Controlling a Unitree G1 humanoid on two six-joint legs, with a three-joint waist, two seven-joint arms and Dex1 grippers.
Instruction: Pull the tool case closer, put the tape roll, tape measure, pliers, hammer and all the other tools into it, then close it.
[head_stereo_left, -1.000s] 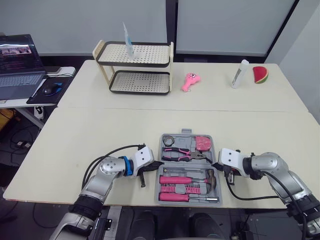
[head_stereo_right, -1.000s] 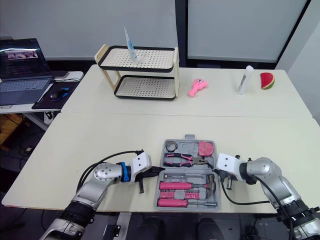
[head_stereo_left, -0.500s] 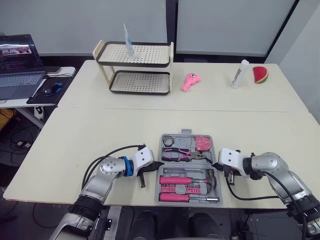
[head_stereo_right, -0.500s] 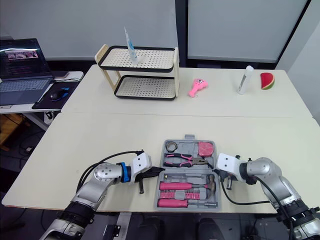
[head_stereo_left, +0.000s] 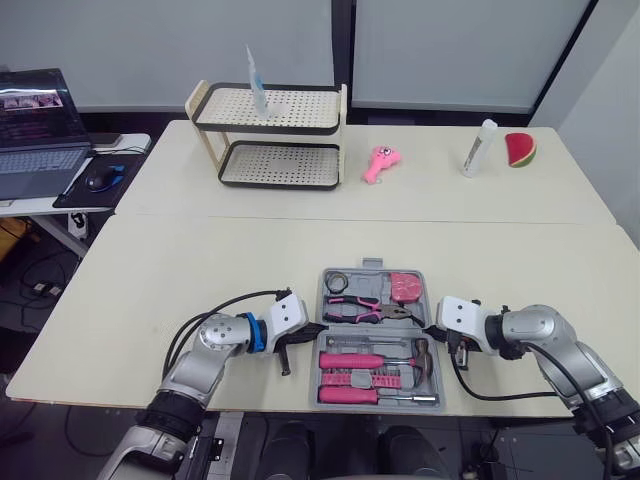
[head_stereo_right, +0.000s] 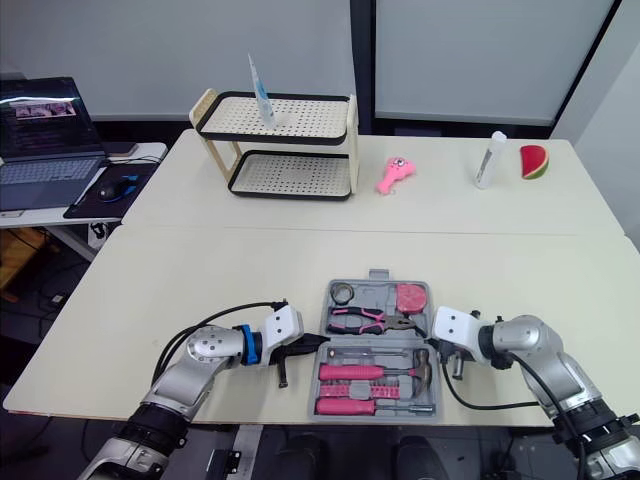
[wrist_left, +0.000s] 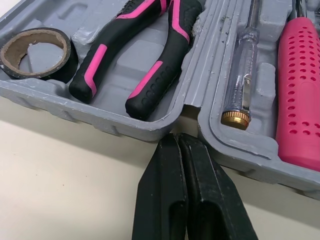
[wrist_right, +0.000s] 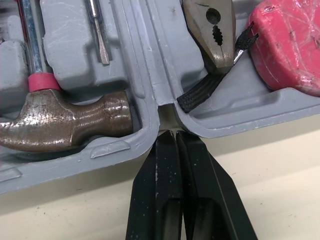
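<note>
The tool case (head_stereo_left: 379, 338) lies open and flat near the front edge of the cream table (head_stereo_left: 200, 260), directly between the two grippers. It is grey moulded plastic, scuffed, with rounded corners and recesses shaped to each tool.

In the far half sit a black tape roll (wrist_left: 37, 52) with a brown cardboard core, pliers (wrist_left: 135, 55) with black and pink rubbery grips and dull steel jaws, and a rounded pink tape measure (wrist_right: 287, 47). In the near half lie a hammer (wrist_right: 65, 122) with a worn, mottled metal head, a clear-bodied screwdriver (wrist_left: 242, 80) with a brass end cap, and a pink handle (wrist_left: 300, 95) covered in small dimples.

The left gripper (wrist_left: 177, 145) has its two matte black fingers pressed flat together with nothing between them, their tapered tips at the notch where the two halves meet on the case's left side. The right gripper (wrist_right: 174, 137) is clenched the same way, empty, its tips at the matching notch on the right side, just beside the hammer head.

Well behind the case stand a two-tier rack (head_stereo_left: 270, 135) with perforated cream shelves in black rims, an upright tube (head_stereo_left: 257, 85) on its top shelf, a pink toy (head_stereo_left: 380, 163), a white bottle (head_stereo_left: 481, 147) and a watermelon slice (head_stereo_left: 520, 149). A laptop (head_stereo_left: 35, 130) and mouse (head_stereo_left: 99, 180) sit on a side table to the left.
</note>
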